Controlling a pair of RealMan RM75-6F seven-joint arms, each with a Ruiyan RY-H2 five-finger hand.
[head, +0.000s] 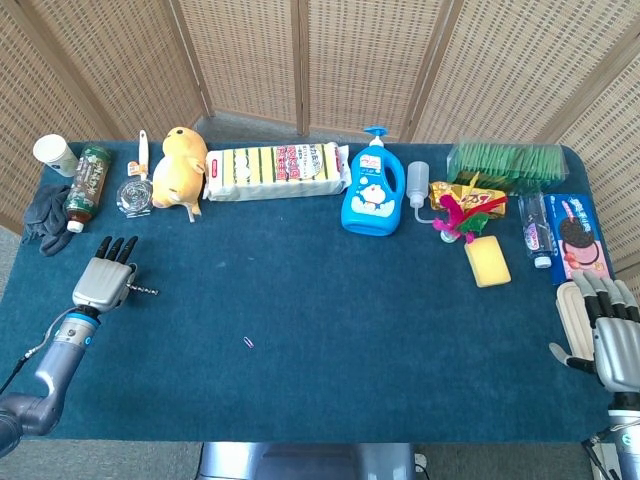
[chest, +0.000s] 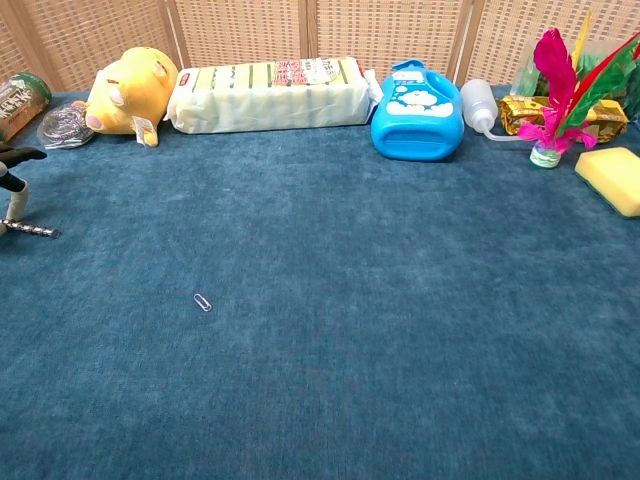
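Your left hand (head: 103, 280) lies flat, apparently grasping the drill bit (head: 144, 290) at one end; it's thin, rigid, slippery, so pinch mid-shaft. Right hand (head: 605, 330) is released.

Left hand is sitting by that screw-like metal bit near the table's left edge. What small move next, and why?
Probably close the left fingers on the metal bit. The bit lies flat on the blue table, sticking out from beside the hand; whether any finger touches it cannot be told.
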